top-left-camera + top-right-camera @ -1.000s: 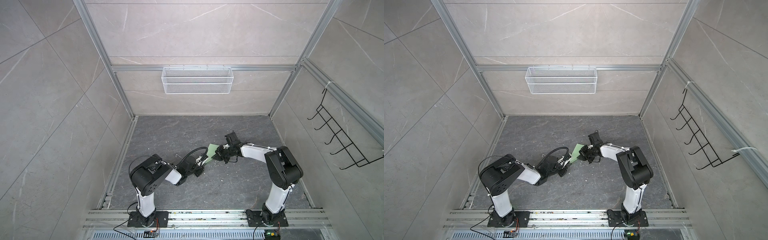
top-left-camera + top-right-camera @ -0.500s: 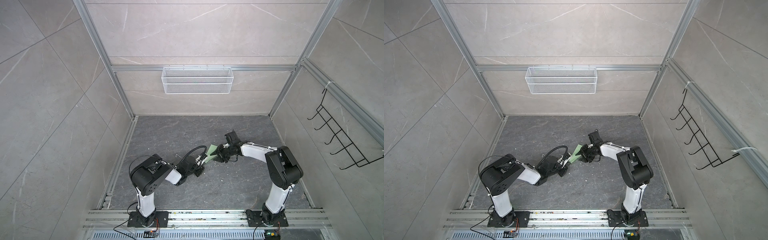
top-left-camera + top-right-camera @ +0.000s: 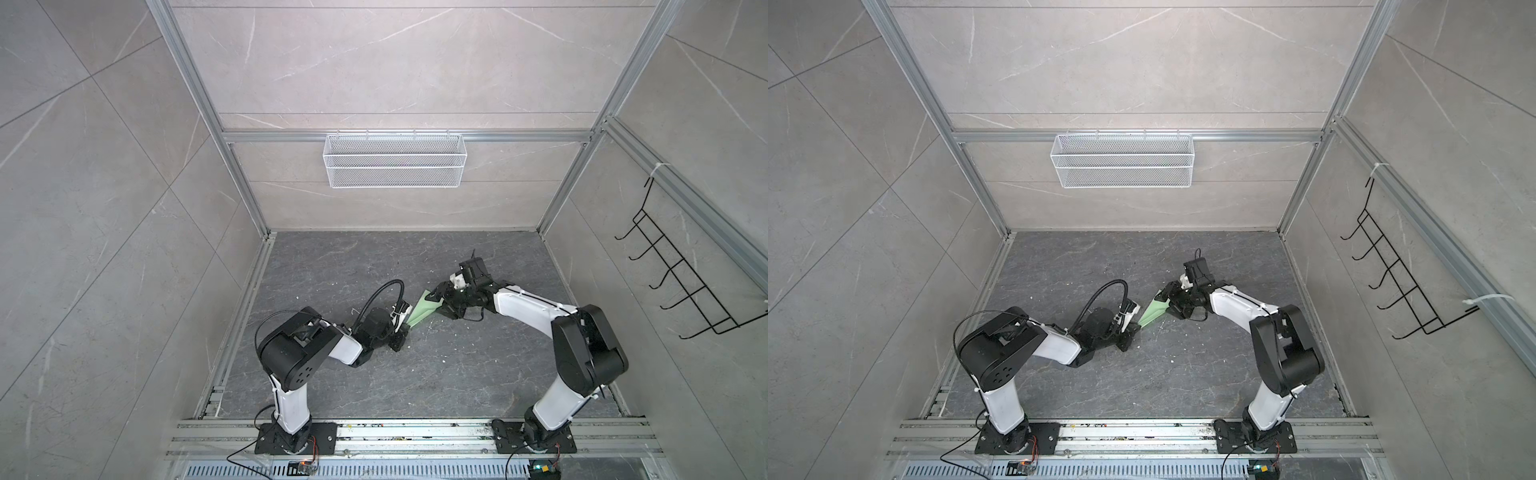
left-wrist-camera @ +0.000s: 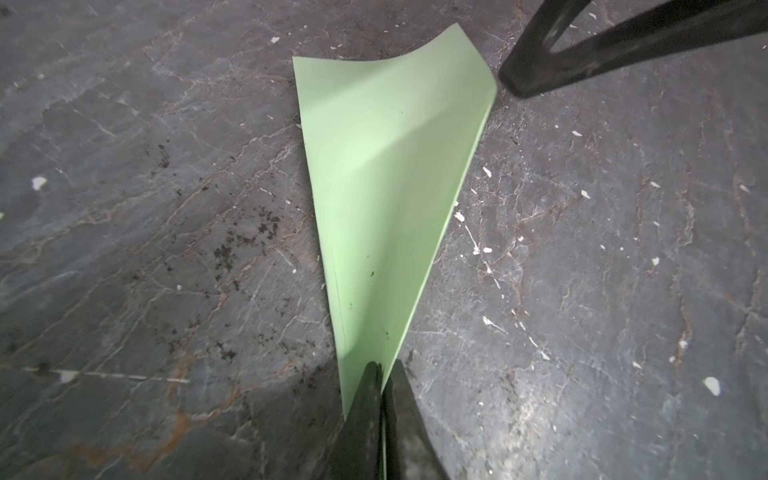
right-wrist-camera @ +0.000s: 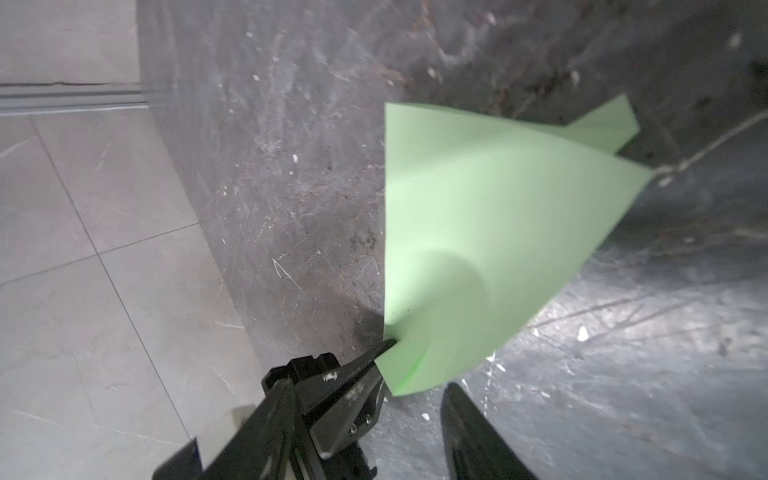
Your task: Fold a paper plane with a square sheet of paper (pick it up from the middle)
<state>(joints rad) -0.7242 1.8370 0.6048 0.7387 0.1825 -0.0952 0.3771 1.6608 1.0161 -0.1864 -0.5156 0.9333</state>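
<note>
Between one left arm and one right arm, one paper plane.

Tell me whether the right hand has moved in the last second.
Yes, slightly: the right hand has opened and risen.

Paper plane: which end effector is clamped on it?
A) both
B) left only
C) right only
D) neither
B: in the left wrist view the left end effector is pinched shut on the narrow tip of the paper plane. In the right wrist view the right end effector has its jaws apart at the wide end.
</note>
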